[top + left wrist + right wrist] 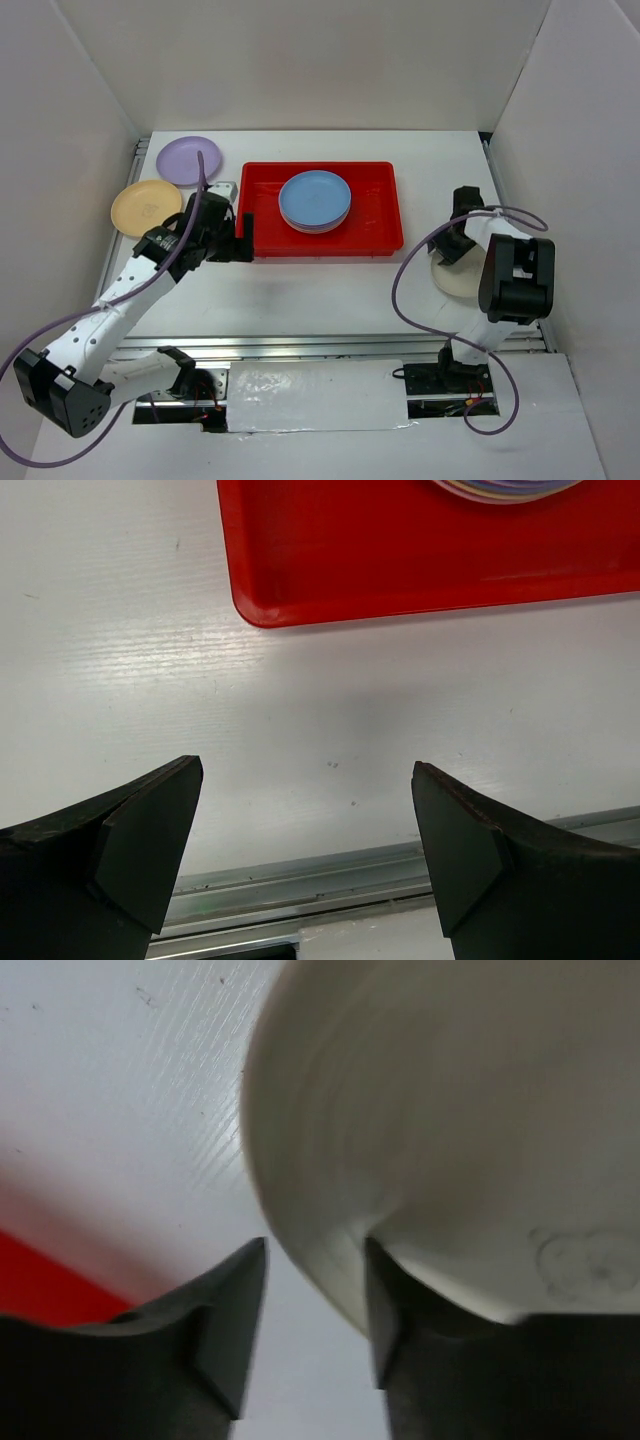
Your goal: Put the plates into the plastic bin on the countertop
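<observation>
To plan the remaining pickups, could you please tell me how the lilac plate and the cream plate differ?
The lilac plate lies far left of the bin, the cream plate to its right. The lilac plate is untouched; the right gripper straddles the cream plate's rim. Both are round and outside the bin.

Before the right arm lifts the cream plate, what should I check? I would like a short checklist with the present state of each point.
1. Rim of the cream plate lies between the right gripper fingers: ok.
2. Both fingers press on the rim: not ok; bare table shows between one finger and the rim.
3. Free room in the red bin: ok; bare floor shows right of the plate stack.
4. Left gripper is open, empty and outside the bin: ok.
5. Table between the cream plate and the bin is free: ok.
</observation>
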Robot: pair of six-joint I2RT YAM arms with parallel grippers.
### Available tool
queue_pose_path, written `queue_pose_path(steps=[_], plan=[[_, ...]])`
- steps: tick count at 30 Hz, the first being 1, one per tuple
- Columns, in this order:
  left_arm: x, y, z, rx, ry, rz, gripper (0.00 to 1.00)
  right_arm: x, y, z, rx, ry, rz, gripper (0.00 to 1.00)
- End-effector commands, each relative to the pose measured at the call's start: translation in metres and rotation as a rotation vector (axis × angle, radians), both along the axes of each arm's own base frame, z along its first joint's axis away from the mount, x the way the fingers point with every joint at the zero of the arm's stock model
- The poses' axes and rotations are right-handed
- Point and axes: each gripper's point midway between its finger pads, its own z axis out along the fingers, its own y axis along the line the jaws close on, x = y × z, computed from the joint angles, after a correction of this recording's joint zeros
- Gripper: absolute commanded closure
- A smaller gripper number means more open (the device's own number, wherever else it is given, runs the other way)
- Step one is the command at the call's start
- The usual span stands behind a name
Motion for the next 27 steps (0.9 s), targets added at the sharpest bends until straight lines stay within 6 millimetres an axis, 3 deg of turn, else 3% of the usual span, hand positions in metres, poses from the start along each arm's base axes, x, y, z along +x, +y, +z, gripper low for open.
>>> queue_pose_path(steps=[1,5,6,8,11,16,19,21,23,24,25,26,27], plan=[[0.007,0.003,0.013,-0.009,-0.059,0.003,0.01,0.010,0.009,-0.001,0.074,-0.049,0.029,0.55],[0.008,0.003,0.011,-0.012,-0.057,-0.004,0.01,0.009,0.013,0.005,0.062,-0.057,0.039,0.77],[0.008,0.002,0.011,-0.012,-0.055,-0.008,0.01,0.007,0.014,0.008,0.061,-0.056,0.030,0.99],[0.008,0.003,0.009,-0.005,-0.051,-0.003,0.01,0.010,0.007,0.023,-0.009,-0.092,0.007,1.00],[0.008,0.007,0.010,0.007,-0.055,0.015,0.01,0.021,0.005,0.061,-0.056,-0.185,0.006,1.00],[0.010,0.021,0.018,0.023,-0.098,0.093,0.01,0.037,0.016,0.134,-0.113,-0.297,0.088,1.00],[0.011,0.031,0.024,0.018,-0.121,0.143,0.01,0.047,0.027,0.167,-0.131,-0.359,0.127,1.00],[0.012,0.034,0.026,0.010,-0.131,0.160,0.01,0.053,0.045,0.178,-0.130,-0.375,0.181,1.00],[0.013,0.036,0.025,0.014,-0.126,0.168,0.01,0.068,0.059,0.202,-0.124,-0.433,0.221,1.00],[0.013,0.036,0.024,0.013,-0.121,0.173,0.01,0.075,0.078,0.198,-0.114,-0.425,0.289,1.00],[0.013,0.039,0.025,0.019,-0.124,0.185,0.01,0.088,0.095,0.219,-0.082,-0.478,0.337,1.00],[0.014,0.041,0.024,0.023,-0.123,0.193,0.01,0.096,0.107,0.204,-0.078,-0.427,0.390,1.00],[0.015,0.042,0.024,0.022,-0.122,0.199,0.01,0.103,0.120,0.207,-0.071,-0.424,0.432,1.00]])
